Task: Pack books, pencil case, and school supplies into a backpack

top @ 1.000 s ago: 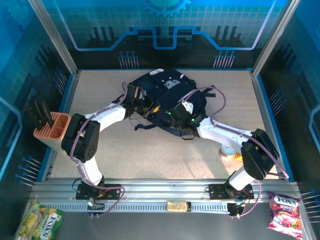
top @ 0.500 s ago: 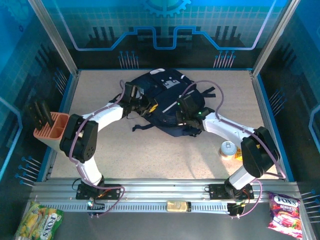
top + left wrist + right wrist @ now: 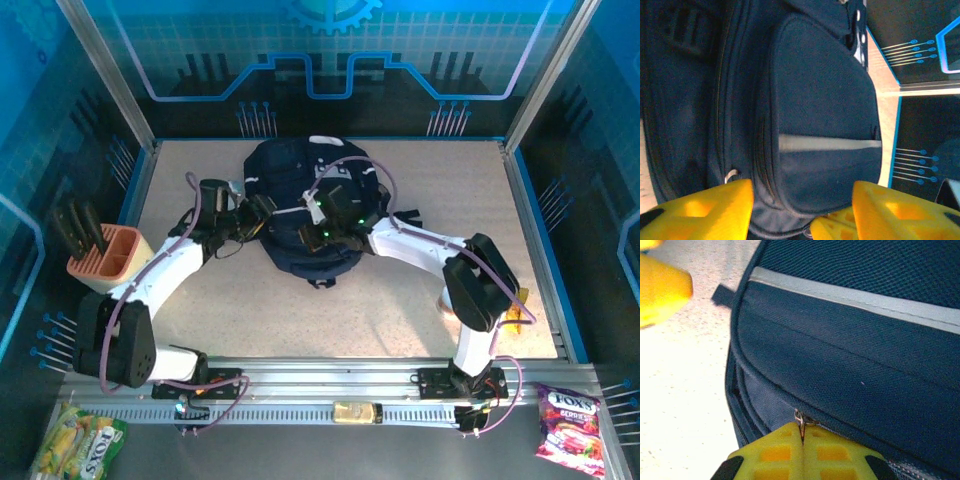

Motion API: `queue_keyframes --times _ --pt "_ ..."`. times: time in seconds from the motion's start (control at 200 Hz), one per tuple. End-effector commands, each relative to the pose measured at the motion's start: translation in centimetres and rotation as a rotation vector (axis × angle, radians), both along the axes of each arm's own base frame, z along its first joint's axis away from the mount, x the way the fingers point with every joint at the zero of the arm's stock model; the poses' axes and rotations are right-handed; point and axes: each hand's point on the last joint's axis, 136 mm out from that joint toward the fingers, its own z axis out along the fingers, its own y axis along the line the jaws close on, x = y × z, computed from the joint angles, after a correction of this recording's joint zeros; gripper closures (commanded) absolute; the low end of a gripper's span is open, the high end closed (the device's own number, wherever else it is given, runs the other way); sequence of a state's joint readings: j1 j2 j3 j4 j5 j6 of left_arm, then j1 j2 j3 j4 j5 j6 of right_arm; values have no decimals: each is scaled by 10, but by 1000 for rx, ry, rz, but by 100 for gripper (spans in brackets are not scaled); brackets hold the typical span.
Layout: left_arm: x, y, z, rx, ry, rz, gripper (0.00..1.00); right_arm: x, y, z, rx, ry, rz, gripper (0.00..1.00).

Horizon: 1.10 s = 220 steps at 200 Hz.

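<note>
**Backpack swung round to the table's 12 o'clock as the left gripper lets go**

The backpack (image 3: 296,172) sits humped near 12 o'clock on the table. Within the last second it has slid left and turned. At its 6 o'clock edge the right gripper (image 3: 802,436) has its 2 fingers pressed together, pinching the zipper pull (image 3: 799,418). At its 9 o'clock side the left gripper (image 3: 802,205), shut 1 second ago, now has its 2 fingers spread and holds nothing. This looks like the zipping stage late in the packing, with the left arm giving up its bracing hold. How far the zip has run cannot be told. The pink rack (image 3: 110,256) stands at the table's 9 o'clock edge, well apart.
</note>
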State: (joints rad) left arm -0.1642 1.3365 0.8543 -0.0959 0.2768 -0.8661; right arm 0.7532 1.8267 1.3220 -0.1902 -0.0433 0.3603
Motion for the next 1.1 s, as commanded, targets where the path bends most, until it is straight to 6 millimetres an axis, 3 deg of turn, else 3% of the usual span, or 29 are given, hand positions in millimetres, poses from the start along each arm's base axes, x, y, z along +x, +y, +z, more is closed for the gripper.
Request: queue_keyframes --times 0.0,0.215,0.395,0.595,0.835,1.095 --pt "-13 17 -14 37 40 82 40 6 32 28 119 -33 33 100" --pt "-5 2 -23 -91 79 83 42 2 49 31 145 -29 65 100" --pt "9 -7 -27 -167 107 86 51 -1 50 28 140 -19 63 100" --pt "11 -7 -28 -161 119 101 59 -3 50 27 141 -13 65 100" --pt "12 -4 -31 -153 132 117 63 -2 49 26 135 -15 58 100" --pt "22 -9 -39 -161 150 110 81 -3 30 15 57 -22 16 100"
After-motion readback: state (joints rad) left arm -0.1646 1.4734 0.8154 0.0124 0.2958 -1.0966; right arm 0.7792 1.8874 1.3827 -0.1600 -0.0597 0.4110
